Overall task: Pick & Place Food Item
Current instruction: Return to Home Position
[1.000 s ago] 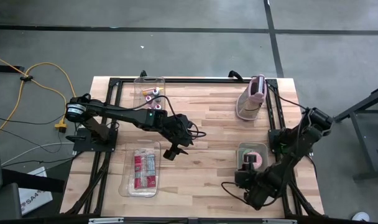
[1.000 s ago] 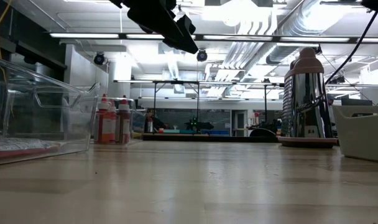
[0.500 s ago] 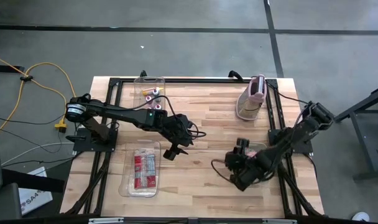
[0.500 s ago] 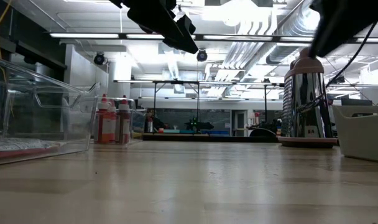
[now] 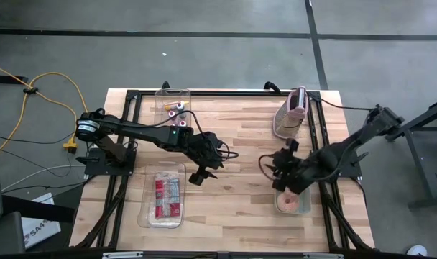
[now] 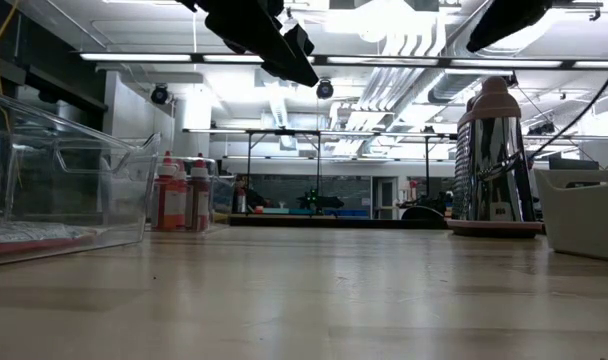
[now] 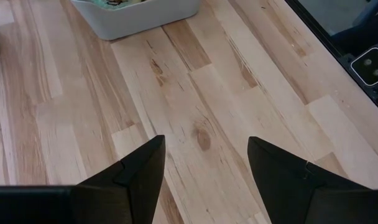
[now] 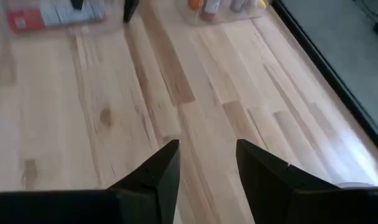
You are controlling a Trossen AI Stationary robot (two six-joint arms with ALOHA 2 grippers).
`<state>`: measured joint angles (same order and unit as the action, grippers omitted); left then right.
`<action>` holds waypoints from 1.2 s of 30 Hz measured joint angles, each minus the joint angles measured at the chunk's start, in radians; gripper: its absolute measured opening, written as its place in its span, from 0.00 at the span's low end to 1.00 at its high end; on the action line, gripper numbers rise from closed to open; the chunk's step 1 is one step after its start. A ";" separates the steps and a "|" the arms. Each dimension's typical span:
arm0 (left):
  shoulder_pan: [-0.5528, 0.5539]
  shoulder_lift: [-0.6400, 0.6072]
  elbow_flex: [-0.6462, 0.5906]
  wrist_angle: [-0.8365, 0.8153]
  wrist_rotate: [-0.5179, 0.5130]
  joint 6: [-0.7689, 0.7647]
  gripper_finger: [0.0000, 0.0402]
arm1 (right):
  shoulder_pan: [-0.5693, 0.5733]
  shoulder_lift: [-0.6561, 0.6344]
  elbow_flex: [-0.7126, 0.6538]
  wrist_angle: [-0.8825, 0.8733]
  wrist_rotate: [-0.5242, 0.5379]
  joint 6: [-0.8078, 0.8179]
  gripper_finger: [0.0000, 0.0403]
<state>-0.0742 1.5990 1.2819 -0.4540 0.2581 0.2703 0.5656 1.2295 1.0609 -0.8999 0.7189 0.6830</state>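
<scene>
Right hand [image 8: 207,148], fingers parted and empty, hovers just beside grey plastic bin [image 5: 307,209] holding pink ring donut [image 5: 293,203]; retracting home, its forearm or cable may clip the bin; left hand [image 7: 204,143] waits parted, empty, over the bench.

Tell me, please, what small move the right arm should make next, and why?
Probably pull the right pincer back toward its own base. It hangs open and empty over the bare table near the gray bin, where a pink donut already lies; nothing seems left to carry. The left pincer waits open over the middle.
</scene>
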 joint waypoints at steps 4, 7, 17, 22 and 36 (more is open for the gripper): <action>0.000 0.000 0.000 0.000 0.000 -0.002 0.55 | -0.018 -0.123 -0.126 0.095 0.000 -0.008 0.36; 0.000 0.000 0.000 0.001 0.000 -0.002 0.55 | -0.043 -0.205 -0.200 0.174 0.000 -0.055 0.36; 0.000 0.000 0.000 0.003 0.000 -0.002 0.55 | -0.119 -0.396 -0.329 0.492 -0.156 -0.376 0.36; 0.000 0.000 0.000 0.008 0.000 -0.002 0.55 | -0.163 -0.432 -0.378 0.590 -0.239 -0.452 0.36; 0.000 0.000 0.000 0.007 0.000 -0.002 0.55 | -0.357 -0.440 -0.516 0.798 -0.426 -0.531 0.36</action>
<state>-0.0746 1.5990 1.2819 -0.4465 0.2581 0.2684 0.2086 0.7895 0.5449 -0.1022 0.2928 0.1520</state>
